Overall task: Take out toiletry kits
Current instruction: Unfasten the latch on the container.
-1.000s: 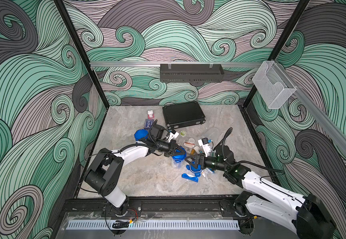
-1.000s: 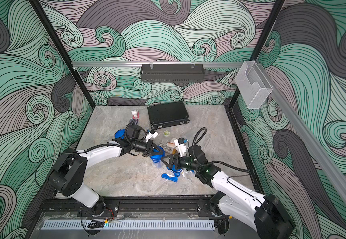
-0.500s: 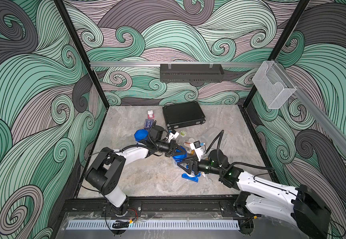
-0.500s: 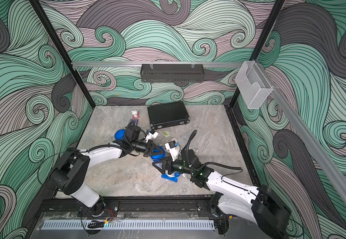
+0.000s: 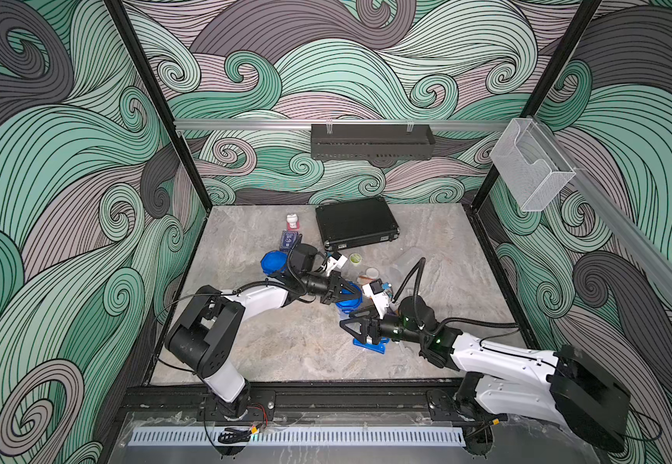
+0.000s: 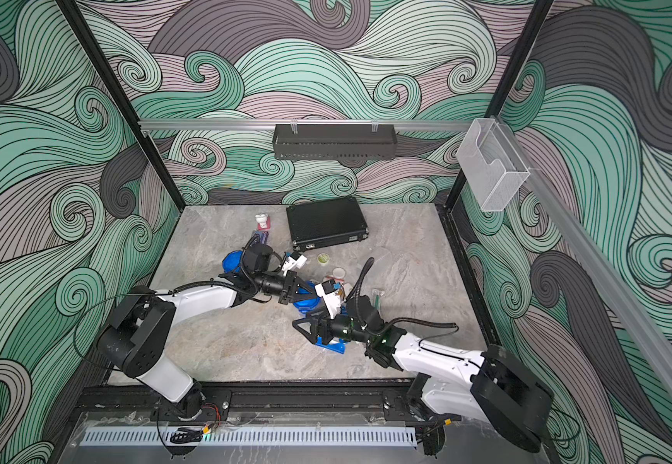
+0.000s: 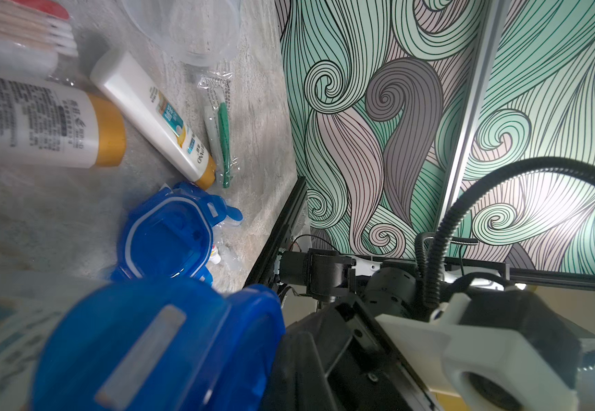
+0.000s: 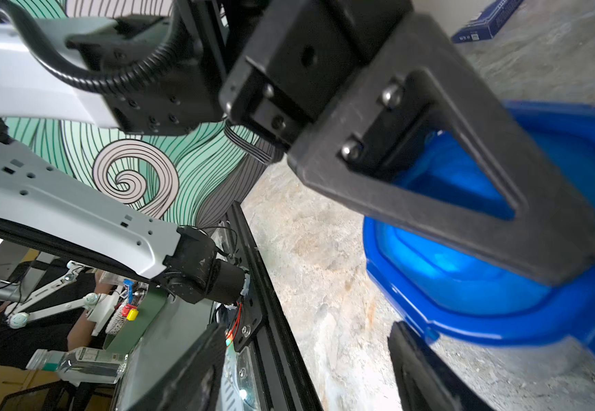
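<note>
My left gripper (image 5: pixel 342 292) is shut on the blue clip-tab lid (image 7: pixel 146 338) of a clear tumbler in the middle of the floor; the same lid (image 8: pixel 484 249) shows under its finger in the right wrist view. My right gripper (image 5: pixel 346 324) hovers low just in front of it, open, with only bare floor between its fingers (image 8: pixel 427 373). A loose blue lid (image 5: pixel 370 345) lies under its wrist. Beyond lie a gold-capped white bottle (image 7: pixel 39 128), a white tube (image 7: pixel 153 114), a wrapped green razor (image 7: pixel 223 142) and an empty clear tumbler (image 5: pixel 406 261).
A black ribbed briefcase (image 5: pixel 356 223) lies at the back, with a dark-blue card box (image 5: pixel 289 240) and a small red-and-white item (image 5: pixel 292 221) to its left. Another blue lid (image 5: pixel 272 263) sits behind my left wrist. A black basket (image 5: pixel 370 140) and a clear holder (image 5: pixel 531 168) hang on the walls.
My right gripper has slid left, away from the pile of toiletries, and its jaws have narrowed. The left arm has stayed put, clamped on the blue lid.
</note>
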Robot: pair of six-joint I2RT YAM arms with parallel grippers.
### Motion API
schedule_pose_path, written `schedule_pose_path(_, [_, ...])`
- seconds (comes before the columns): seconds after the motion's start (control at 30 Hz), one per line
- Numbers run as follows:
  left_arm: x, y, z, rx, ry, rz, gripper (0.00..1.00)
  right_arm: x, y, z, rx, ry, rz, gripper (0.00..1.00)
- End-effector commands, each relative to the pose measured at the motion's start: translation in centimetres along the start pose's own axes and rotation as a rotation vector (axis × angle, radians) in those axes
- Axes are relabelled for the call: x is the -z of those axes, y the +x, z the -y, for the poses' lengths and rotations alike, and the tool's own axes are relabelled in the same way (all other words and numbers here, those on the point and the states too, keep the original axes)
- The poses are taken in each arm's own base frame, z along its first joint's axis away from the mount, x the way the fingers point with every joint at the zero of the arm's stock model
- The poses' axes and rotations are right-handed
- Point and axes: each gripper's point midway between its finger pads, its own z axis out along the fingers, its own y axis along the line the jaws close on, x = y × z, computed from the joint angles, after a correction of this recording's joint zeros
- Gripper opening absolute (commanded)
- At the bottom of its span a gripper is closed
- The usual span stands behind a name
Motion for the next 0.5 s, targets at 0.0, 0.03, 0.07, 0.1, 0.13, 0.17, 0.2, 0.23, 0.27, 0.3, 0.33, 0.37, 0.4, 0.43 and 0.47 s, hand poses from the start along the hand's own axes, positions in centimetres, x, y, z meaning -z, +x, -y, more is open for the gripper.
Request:
schedule_pose_path(0.0, [-0.6, 2.7, -8.1, 0.182, -0.212, -0.011, 0.0, 0.6, 0.2, 0.9, 0.029, 0.043, 0.031, 0.74])
schedule_pose_path(0.03, [-0.6, 2.8, -8.1, 0.182, -0.213, -0.012, 0.0, 0.9, 0.3, 1.2, 0.031, 0.06, 0.039, 0.74])
schedule_pose_path(0.07, [-0.6, 2.7, -8.1, 0.181, -0.213, -0.011, 0.0, 1.2, 0.3, 1.5, 0.034, 0.079, 0.045, 0.75])
schedule_pose_path(0.1, [-0.6, 2.8, -8.2, 0.182, -0.215, -0.013, 0.0, 1.3, 0.4, 1.7, 0.044, 0.089, 0.046, 0.75])
schedule_pose_path(0.13, [-0.6, 2.8, -8.2, 0.183, -0.216, -0.013, 0.0, 1.4, 0.4, 1.9, 0.052, 0.097, 0.047, 0.75])
schedule_pose_path(0.17, [-0.6, 2.8, -8.2, 0.182, -0.216, -0.013, 0.0, 1.3, 0.4, 1.9, 0.056, 0.099, 0.048, 0.75])
schedule_pose_path(0.2, [-0.6, 2.8, -8.3, 0.184, -0.219, -0.013, 0.0, 1.2, 0.3, 1.9, 0.058, 0.101, 0.05, 0.75])
schedule_pose_path(0.23, [-0.6, 2.8, -8.3, 0.184, -0.22, -0.013, 0.0, 1.0, 0.2, 1.9, 0.058, 0.097, 0.05, 0.75])
schedule_pose_path(0.27, [-0.7, 2.8, -8.4, 0.183, -0.22, -0.014, 0.0, 0.8, 0.1, 1.8, 0.055, 0.092, 0.051, 0.75])
schedule_pose_path(0.3, [-0.6, 2.7, -8.4, 0.183, -0.221, -0.012, 0.0, 0.6, -0.2, 1.7, 0.05, 0.085, 0.056, 0.75])
schedule_pose_path(0.33, [-0.7, 2.8, -8.5, 0.186, -0.222, -0.014, 0.0, 0.3, -0.4, 1.6, 0.047, 0.078, 0.061, 0.75])
schedule_pose_path(0.37, [-0.7, 2.8, -8.5, 0.185, -0.223, -0.013, 0.0, 0.2, -0.6, 1.5, 0.043, 0.073, 0.066, 0.75])
schedule_pose_path(0.4, [-0.7, 2.8, -8.5, 0.186, -0.223, -0.014, 0.0, -0.1, -0.8, 1.4, 0.039, 0.067, 0.074, 0.75])
schedule_pose_path(0.43, [-0.7, 2.8, -8.6, 0.185, -0.226, -0.015, 0.0, -0.2, -1.0, 1.4, 0.038, 0.063, 0.082, 0.75])
schedule_pose_path(0.47, [-0.6, 2.8, -8.6, 0.189, -0.228, -0.013, 0.0, -0.4, -1.2, 1.3, 0.037, 0.059, 0.085, 0.74])
